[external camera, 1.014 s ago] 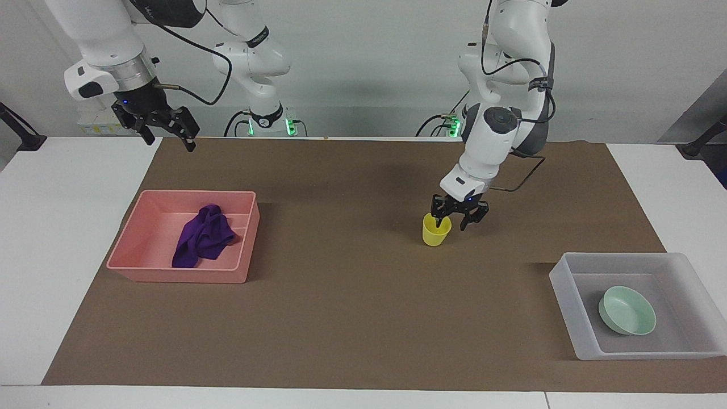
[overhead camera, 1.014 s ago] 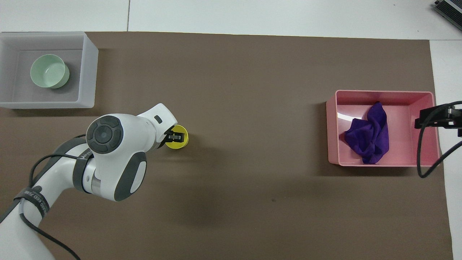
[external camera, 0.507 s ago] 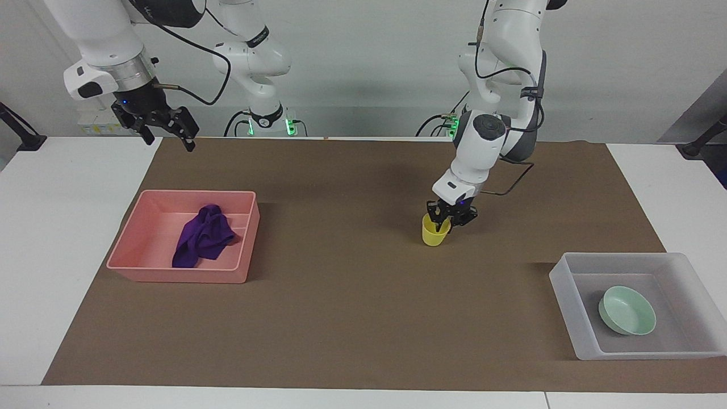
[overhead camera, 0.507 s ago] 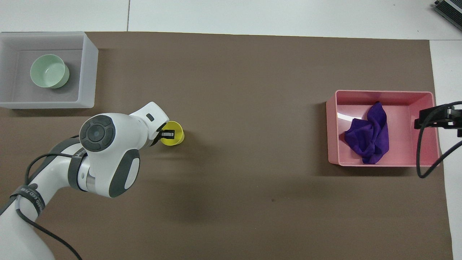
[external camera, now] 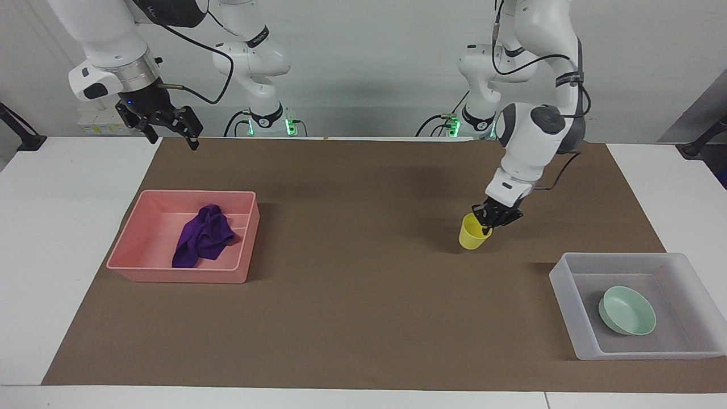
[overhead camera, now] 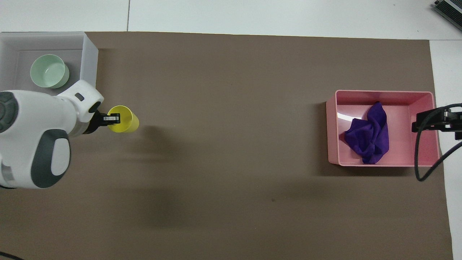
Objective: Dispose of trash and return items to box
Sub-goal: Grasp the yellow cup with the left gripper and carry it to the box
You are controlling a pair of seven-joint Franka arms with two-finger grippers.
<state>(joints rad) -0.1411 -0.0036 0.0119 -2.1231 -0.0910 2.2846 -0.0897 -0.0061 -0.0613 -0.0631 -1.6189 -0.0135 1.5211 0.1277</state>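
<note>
My left gripper (external camera: 487,224) is shut on the rim of the yellow cup (external camera: 472,233) and holds it tilted, lifted over the brown mat, beside the translucent whitish box (external camera: 562,284). The cup also shows in the overhead view (overhead camera: 124,120), held by the left gripper (overhead camera: 112,118). The mint-green bowl (external camera: 627,309) lies in the box (overhead camera: 90,57), seen there too (overhead camera: 49,70). The purple cloth (external camera: 203,235) lies crumpled in the pink bin (external camera: 176,272). My right gripper (external camera: 167,126) is open, raised high over the pink bin's outer edge, and waits.
The brown mat (external camera: 352,295) covers most of the white table. The pink bin (overhead camera: 334,126) with the cloth (overhead camera: 368,133) stands toward the right arm's end. The right gripper (overhead camera: 433,120) hangs over the pink bin's edge in the overhead view.
My left gripper closed on the yellow cup's rim, lifted it and carried it toward the translucent box at the left arm's end. The right arm has barely moved.
</note>
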